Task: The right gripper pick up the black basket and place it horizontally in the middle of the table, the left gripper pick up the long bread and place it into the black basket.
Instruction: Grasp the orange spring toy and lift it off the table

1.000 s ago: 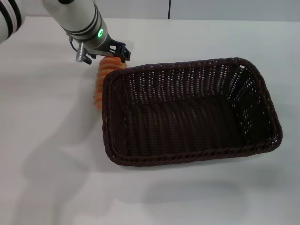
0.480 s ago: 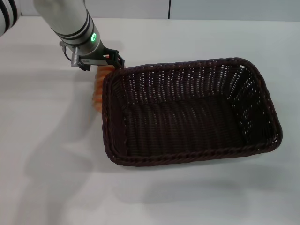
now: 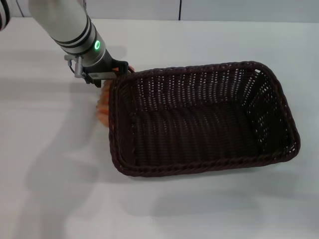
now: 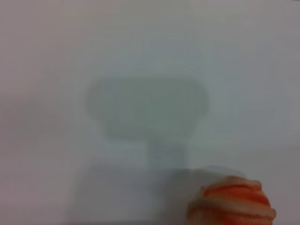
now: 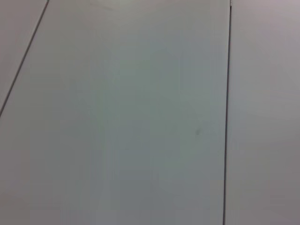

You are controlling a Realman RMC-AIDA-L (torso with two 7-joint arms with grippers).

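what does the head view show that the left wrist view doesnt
Only the head view shows the black basket, sitting empty on the table, and the left gripper down at the basket's left end, over the long bread, which lies outside against the basket wall. Only the left wrist view shows the bread's striped end close up. Both show bread and white table.
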